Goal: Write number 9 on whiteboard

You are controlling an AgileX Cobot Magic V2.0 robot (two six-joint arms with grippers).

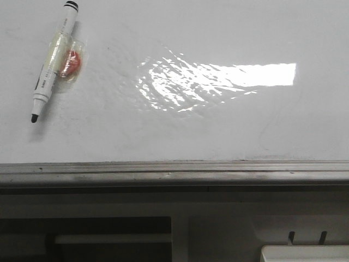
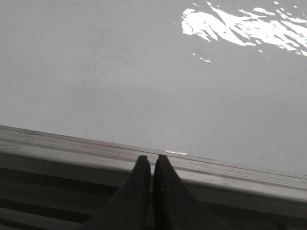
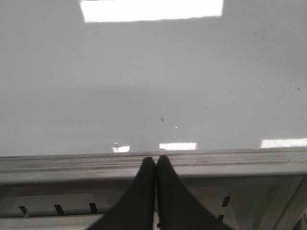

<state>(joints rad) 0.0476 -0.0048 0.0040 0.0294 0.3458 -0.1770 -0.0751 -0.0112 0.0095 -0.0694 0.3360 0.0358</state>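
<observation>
Risking a bad pick: the white barrel marker with bare black tip (image 1: 53,64) lies tilted near the far-left corner of the large glossy white whiteboard (image 1: 218,136), with tape and a red blob on its middle, so fingers may slip or snag. No number 9 drawn yet. Left hand (image 2: 151,165) and right hand (image 3: 155,165) are both closed, empty, hanging over the grey near-edge rail (image 1: 174,172), well apart from the marker.
</observation>
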